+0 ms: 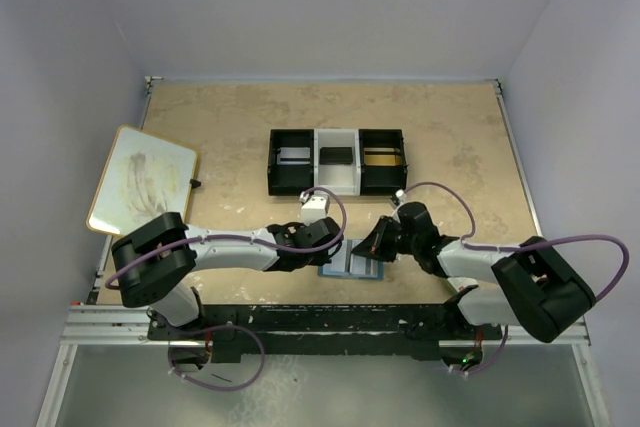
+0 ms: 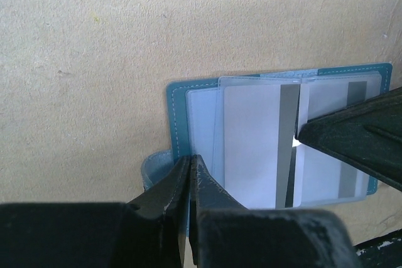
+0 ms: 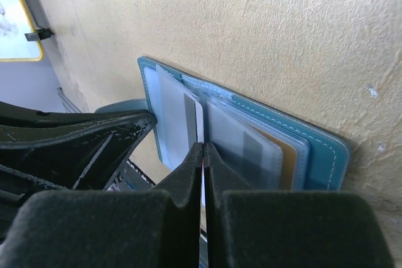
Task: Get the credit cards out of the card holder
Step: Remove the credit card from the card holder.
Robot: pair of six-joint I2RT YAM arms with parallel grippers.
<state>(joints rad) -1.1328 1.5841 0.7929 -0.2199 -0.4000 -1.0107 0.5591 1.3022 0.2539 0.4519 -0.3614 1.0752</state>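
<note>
The blue card holder lies open on the table near the front edge, its clear sleeves fanned out. A pale grey-white credit card with a dark stripe stands out of the middle sleeves. A gold-yellow card sits in a sleeve on the right half. My right gripper is shut, with the pale card's thin edge between its tips. My left gripper is shut, tips on the holder's left cover edge beside the snap tab.
A black-and-white compartment tray stands at mid-table behind the holder. A yellow-framed board lies at the left edge. The metal rail of the table front runs along the table's near edge.
</note>
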